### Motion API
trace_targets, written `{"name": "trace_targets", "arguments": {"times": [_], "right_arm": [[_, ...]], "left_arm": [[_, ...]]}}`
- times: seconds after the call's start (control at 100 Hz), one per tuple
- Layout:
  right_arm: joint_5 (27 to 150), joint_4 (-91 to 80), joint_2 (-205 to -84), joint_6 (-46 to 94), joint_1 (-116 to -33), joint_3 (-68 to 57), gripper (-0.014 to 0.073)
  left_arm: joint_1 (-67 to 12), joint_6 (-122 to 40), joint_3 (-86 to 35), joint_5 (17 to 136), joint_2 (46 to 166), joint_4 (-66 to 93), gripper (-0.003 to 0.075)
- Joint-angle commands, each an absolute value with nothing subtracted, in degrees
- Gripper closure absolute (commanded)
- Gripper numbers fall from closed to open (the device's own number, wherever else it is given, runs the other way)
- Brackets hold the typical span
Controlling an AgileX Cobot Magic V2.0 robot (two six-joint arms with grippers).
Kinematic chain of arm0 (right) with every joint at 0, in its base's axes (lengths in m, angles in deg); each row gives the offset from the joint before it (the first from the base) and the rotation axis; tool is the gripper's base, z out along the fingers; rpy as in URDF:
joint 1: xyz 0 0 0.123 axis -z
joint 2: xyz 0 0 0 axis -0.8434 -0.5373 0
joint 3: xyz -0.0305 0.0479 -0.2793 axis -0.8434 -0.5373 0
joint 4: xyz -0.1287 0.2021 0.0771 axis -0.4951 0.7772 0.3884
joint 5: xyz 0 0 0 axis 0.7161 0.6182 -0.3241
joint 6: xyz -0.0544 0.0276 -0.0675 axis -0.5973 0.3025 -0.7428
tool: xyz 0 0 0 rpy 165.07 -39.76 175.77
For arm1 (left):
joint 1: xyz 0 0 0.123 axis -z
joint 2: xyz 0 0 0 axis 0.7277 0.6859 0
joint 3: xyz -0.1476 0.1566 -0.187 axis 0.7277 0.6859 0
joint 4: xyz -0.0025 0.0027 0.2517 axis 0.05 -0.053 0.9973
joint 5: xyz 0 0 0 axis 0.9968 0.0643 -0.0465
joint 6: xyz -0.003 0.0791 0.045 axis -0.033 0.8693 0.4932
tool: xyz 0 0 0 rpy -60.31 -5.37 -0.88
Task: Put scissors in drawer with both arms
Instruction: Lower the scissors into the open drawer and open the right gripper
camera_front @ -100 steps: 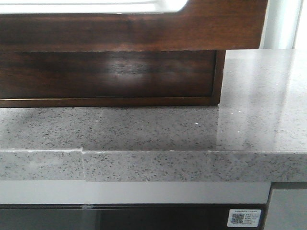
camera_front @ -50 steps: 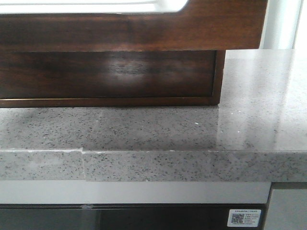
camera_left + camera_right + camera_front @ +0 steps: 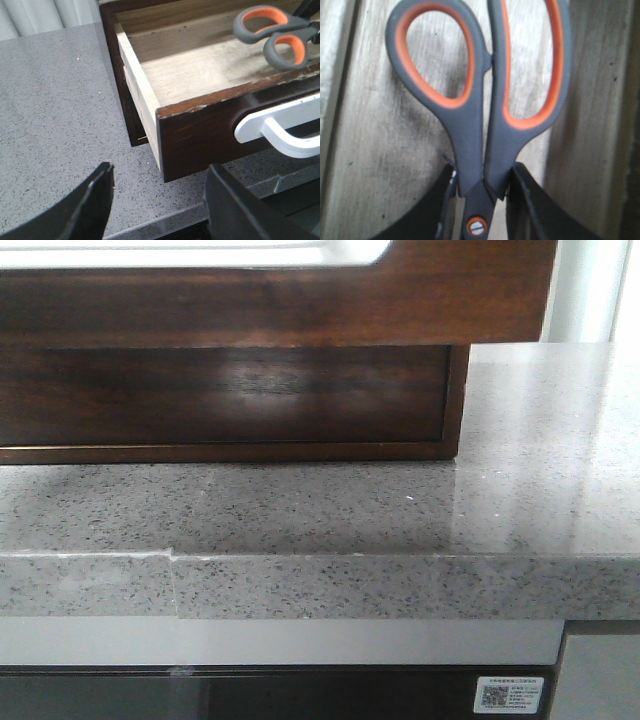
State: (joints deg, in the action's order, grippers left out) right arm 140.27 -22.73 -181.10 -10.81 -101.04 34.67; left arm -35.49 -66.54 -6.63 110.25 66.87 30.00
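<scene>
Black fingers of the right gripper point(image 3: 480, 200) pinch the scissors point(image 3: 480, 100) on both sides near the pivot screw. Handles: 2 grey loops lined in orange, smooth plastic, 1 oval, 1 longer. Beneath them, the pale, scuffed wood floor of the drawer point(image 3: 200, 75); the scissors point(image 3: 275, 32) are over the open drawer, handles at its front edge. Whether they touch the floor, cannot tell. Drawer front is glossy dark brown with a chipped top edge and a white rounded pull point(image 3: 280, 125). Left gripper point(image 3: 160, 200) hangs unclenched, jaws spread and bare, above the speckled grey stone counter point(image 3: 55, 110), just off the drawer's corner. Front view: dark wood-grain drawer point(image 3: 230, 390) on the counter point(image 3: 330, 510).
</scene>
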Motion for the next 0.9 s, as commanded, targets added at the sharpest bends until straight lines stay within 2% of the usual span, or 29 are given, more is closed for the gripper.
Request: {"name": "trace_targets", "arguments": {"times": [0.0,0.22,0.27,0.47,0.71,0.89], "right_arm": [[138.0,-24.5,-179.2,-11.4,-100.8,36.0,0.0556],[138.0,-24.6,-179.2,-11.2,-100.8,36.0,0.0361],[138.0,-24.6,-179.0,-11.2,-100.8,36.1,0.0339],[138.8,-24.6,-176.5,-6.9,-100.8,37.8,0.0340],[147.3,-24.8,-170.2,2.8,-100.5,41.5,0.0340],[149.3,-24.4,-164.3,16.5,-93.2,40.5,0.0340]], "left_arm": [[-35.0,-66.9,-8.5,105.9,67.7,29.2,0.0332],[-35.0,-66.9,-8.5,105.9,67.7,29.2,0.0332],[-35.0,-66.9,-8.5,105.9,67.7,29.2,0.0332],[-35.0,-66.9,-8.5,105.9,67.7,29.2,0.0332],[-35.0,-66.9,-8.5,105.9,67.7,29.2,0.0332],[-35.0,-66.9,-8.5,105.9,67.7,29.2,0.0332]]}}
